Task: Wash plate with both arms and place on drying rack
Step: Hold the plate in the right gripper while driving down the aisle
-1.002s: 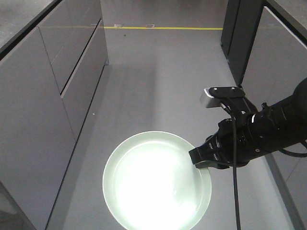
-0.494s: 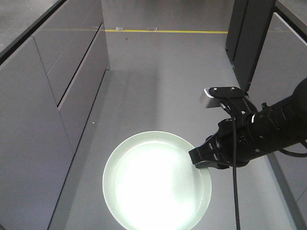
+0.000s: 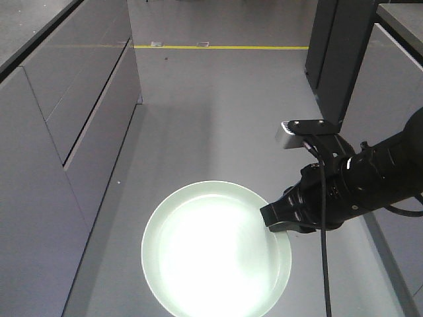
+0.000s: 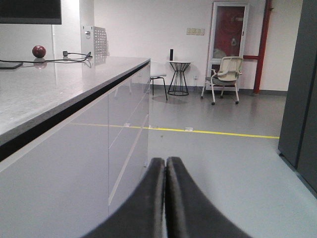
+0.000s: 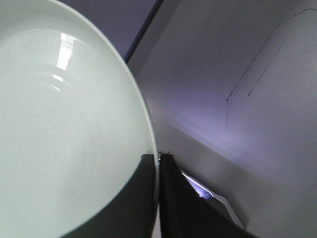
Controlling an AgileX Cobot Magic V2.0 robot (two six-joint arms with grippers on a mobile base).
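Observation:
The pale mint-green plate (image 3: 215, 251) hangs tilted above the grey floor, low in the front view, its glossy face washed out by glare. My right gripper (image 3: 272, 222) is shut on its right rim; in the right wrist view the plate (image 5: 59, 129) fills the left side and its thin edge runs between the two black fingers (image 5: 146, 198) of the right gripper (image 5: 157, 163). My left gripper (image 4: 165, 161) is shut with nothing between its fingers, pointing down an aisle. The drying rack is out of view.
Grey cabinets with a long counter (image 3: 59, 112) line the left of the aisle, and dark tall units (image 3: 334, 59) stand on the right. A yellow floor line (image 3: 218, 47) crosses ahead. A chair (image 4: 225, 74) and small table (image 4: 178, 74) stand far off.
The plate and right arm keep their place in the view. The cabinets and yellow line have shifted, so the base has moved along the aisle.

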